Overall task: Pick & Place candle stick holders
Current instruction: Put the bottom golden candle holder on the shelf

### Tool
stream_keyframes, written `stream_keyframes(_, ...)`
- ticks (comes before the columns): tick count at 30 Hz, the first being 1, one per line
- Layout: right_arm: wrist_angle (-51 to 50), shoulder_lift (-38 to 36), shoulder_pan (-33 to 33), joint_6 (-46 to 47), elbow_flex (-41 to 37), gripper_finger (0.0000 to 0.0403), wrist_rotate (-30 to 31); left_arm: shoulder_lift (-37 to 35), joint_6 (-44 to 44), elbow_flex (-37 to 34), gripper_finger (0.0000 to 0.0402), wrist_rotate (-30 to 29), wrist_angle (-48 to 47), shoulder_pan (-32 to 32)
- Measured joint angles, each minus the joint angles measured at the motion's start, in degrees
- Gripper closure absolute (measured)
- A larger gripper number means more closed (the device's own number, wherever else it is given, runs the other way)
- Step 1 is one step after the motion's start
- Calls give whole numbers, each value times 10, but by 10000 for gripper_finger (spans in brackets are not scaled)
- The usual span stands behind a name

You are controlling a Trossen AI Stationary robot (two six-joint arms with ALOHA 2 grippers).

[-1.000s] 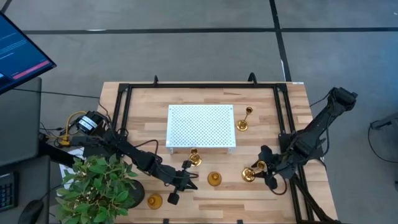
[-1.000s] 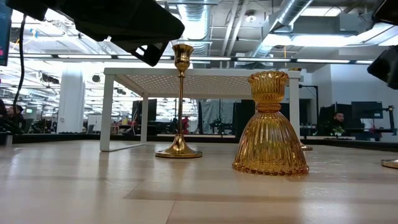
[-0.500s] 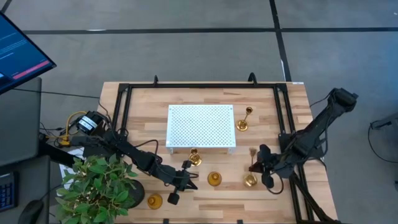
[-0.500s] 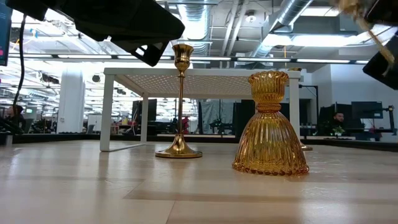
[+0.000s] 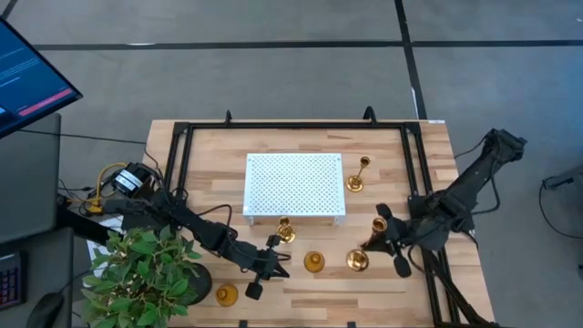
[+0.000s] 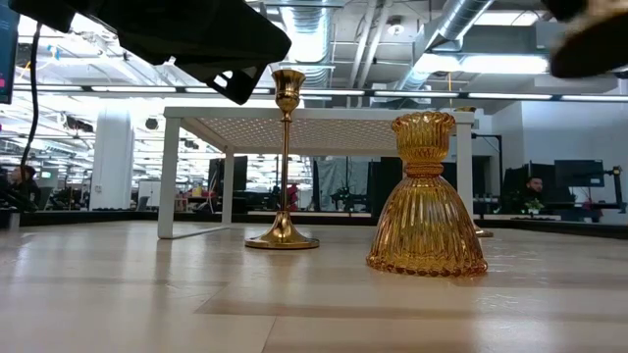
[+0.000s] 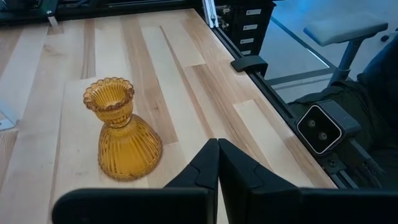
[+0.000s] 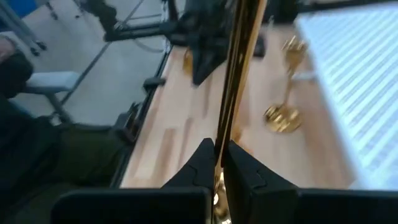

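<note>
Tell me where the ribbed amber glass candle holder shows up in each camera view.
High view: the ribbed amber glass candle holder stands near the front table edge, just right of the left tool.
Low view: large, right of centre.
Left wrist view: left of centre, beyond that tool's shut fingers.
Right wrist view: not identifiable.
Shared landmark: the white perforated tray, behind the holder in the low view.

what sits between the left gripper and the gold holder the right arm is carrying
In the high view, one squat amber holder stands on the table between the left gripper and the gold holder clamped in the right gripper; otherwise bare wood.
</note>
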Motion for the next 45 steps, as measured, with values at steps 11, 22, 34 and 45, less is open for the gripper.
stream_keyframes(11,-11,0,-225,-161,56,402,-126,-25,-13,0,394,28,-25,-2)
stream_keyframes(22,19,9,-470,-238,62,402,-266,-38,-15,0,394,28,-55,-8)
stream_keyframes(34,69,101,-620,-273,63,403,-353,-38,-14,0,394,28,-58,-8)
stream_keyframes(45,95,131,-667,-293,63,403,-355,-38,-14,0,394,27,-58,-8)
